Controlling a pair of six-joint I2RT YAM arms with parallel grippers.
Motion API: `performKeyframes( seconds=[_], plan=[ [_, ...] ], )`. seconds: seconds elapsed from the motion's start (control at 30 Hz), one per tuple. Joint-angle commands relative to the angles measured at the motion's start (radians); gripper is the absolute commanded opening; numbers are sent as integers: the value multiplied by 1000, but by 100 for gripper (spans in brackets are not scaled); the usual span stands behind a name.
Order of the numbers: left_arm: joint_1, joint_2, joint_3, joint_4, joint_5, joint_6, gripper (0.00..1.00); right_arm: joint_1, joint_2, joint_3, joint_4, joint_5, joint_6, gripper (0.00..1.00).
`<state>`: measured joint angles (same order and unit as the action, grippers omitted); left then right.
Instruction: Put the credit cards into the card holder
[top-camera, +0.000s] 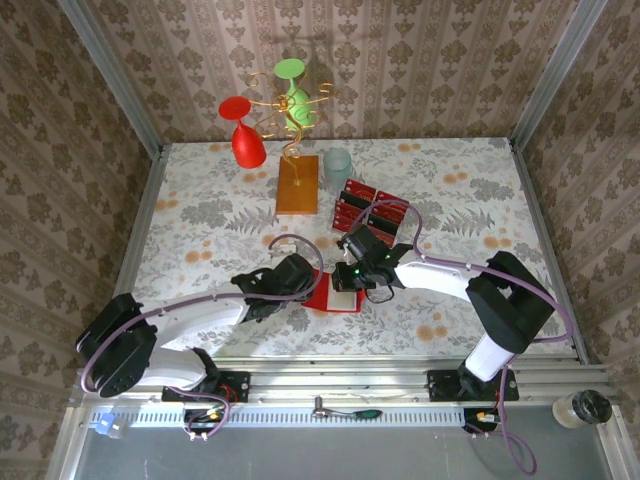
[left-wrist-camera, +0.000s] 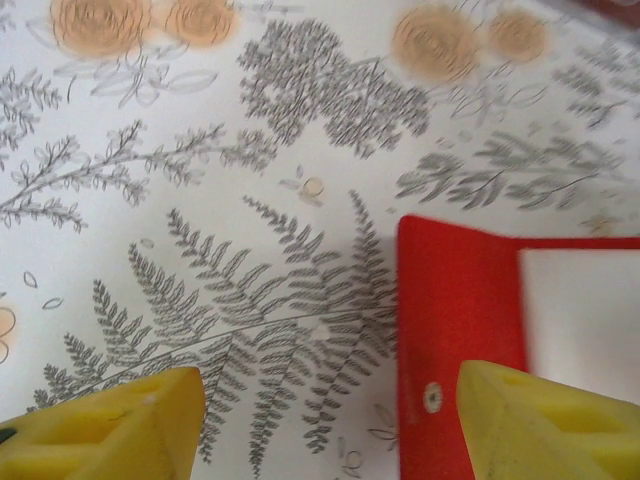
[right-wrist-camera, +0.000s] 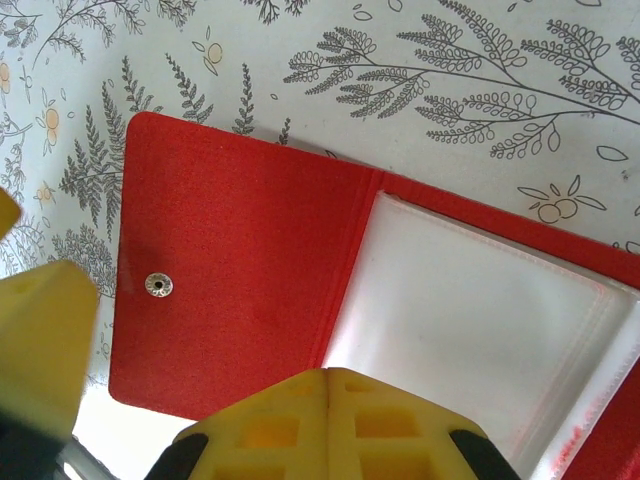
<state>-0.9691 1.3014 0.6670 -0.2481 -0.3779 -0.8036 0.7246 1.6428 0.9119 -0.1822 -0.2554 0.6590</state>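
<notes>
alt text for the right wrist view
An open red card holder lies on a floral tablecloth, snap dot on one flap, pale pocket on the other. The right arm's yellow fingers, shut together, sit at the bottom edge.

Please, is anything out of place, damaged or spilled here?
Nothing stands out. The card holder lies open and flat, its pale pocket empty. The credit cards sit in tidy rows farther back, none scattered.

The holder (right-wrist-camera: 240, 270) is matt red and finely fuzzy, like felt. Its left flap carries a shiny metal snap (right-wrist-camera: 157, 285). Its right half has a pocket (right-wrist-camera: 470, 320) of clear, glossy, slightly wrinkled plastic film. Under the holder, the tablecloth (right-wrist-camera: 420, 60) looks smooth and matt, perhaps cloth.
</notes>
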Motion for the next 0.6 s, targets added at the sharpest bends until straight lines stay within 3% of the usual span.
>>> performKeyframes(
  seconds=[0.0,0.3,0.57],
  plan=[
    [-12,-34,60,-27,27,32,68,-3,-39,-19,-17,15,-1,5],
    [-52,4,134,57,119,25,69,-125,-199,-113,-82,58,5,6],
    [-80,54,83,177,171,-22,69,-247,-323,-176,-125,1,-17,8]
  ],
)
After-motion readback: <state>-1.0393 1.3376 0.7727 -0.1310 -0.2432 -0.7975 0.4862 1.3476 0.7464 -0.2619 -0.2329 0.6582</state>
